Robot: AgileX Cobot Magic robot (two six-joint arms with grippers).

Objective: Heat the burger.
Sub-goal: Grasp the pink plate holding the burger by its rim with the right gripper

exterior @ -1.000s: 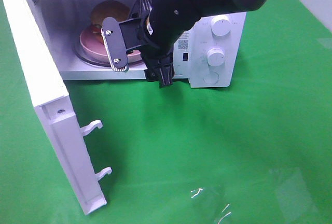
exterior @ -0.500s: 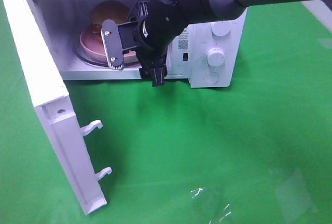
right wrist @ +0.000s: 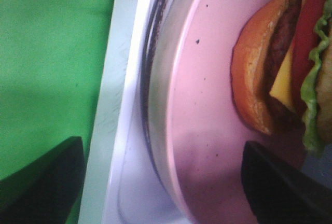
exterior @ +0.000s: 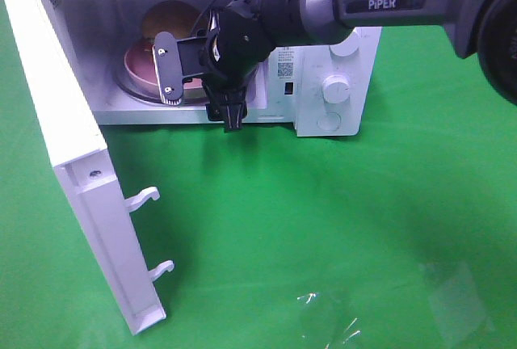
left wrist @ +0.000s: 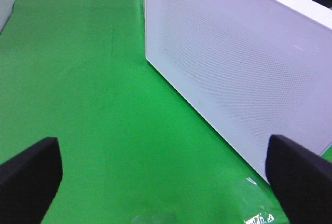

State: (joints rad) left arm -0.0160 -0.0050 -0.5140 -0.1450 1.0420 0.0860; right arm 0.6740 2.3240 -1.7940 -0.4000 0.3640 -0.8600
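1. Two dark fingertips of the left gripper [left wrist: 166, 180] stand wide apart with nothing between them. It hangs over the green tabletop [left wrist: 88, 94], facing the dotted outer face of the microwave door [left wrist: 244, 79]. It shows only in its own wrist view.
2. In the high view the microwave door [exterior: 73, 163] is swung fully open at the far left. Its two white latch hooks [exterior: 145, 197] stick out over the green cloth.
3. Inside the white microwave [exterior: 315, 119], the burger [exterior: 170, 19] sits on a pink plate [exterior: 139, 65] (speckled with dark dots). The plate rests on the glass turntable [exterior: 127, 90], and the burger is toward the back of the cavity.
4. The right gripper [exterior: 200, 94] is at the mouth of the cavity, just in front of the plate, with its jaws spread and gripping nothing. Its wrist view shows the burger [right wrist: 282, 63] with its bun, cheese, red layer and lettuce. The pink plate [right wrist: 207, 94] and the rim of the turntable [right wrist: 154, 79] lie between the two dark fingertips of the gripper [right wrist: 163, 182]. Whether either fingertip touches the plate cannot be told.
5. Right of the arm, the control panel carries two round knobs [exterior: 335, 88], the upper one partly hidden.
6. Near the front edge of the tabletop [exterior: 363, 220] lies a piece of clear plastic film [exterior: 323, 317], well apart from the microwave.
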